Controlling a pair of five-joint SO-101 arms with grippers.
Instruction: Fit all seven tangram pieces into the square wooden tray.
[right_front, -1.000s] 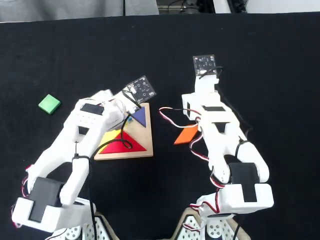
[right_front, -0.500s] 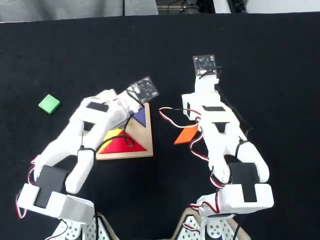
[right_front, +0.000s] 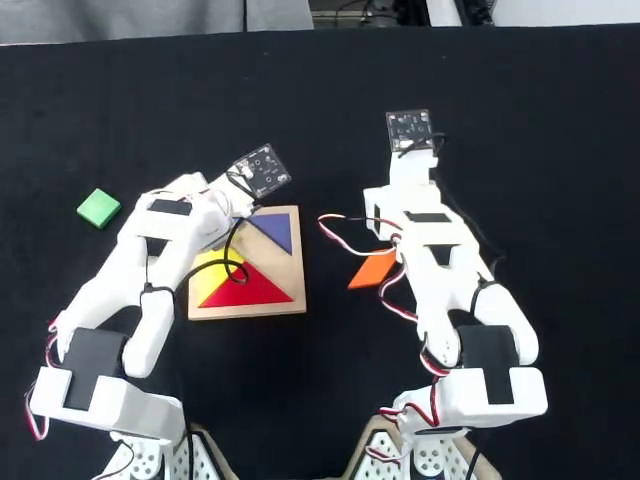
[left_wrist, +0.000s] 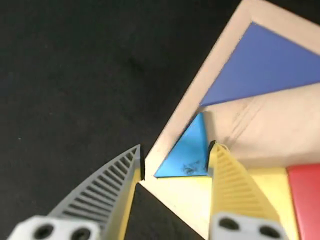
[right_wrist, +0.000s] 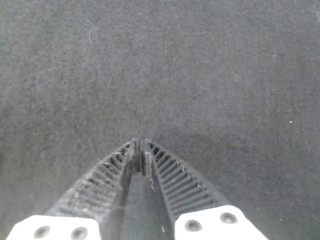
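Observation:
The square wooden tray lies under my left arm. It holds a dark blue triangle, a yellow piece and a red triangle. In the left wrist view my left gripper is open astride the tray rim: the grey finger is outside, the yellow finger inside. A small light blue triangle lies flat between them in the tray corner, next to the dark blue triangle. My right gripper is shut over bare black cloth. An orange piece lies beside the right arm.
A green square piece lies on the black cloth at the far left, apart from the tray. The right arm stretches up the middle right of the table. Open cloth surrounds the tray at the back and right.
My left arm has moved a little left, towards the tray's far left corner, uncovering more of the dark blue triangle. The right arm has not moved.

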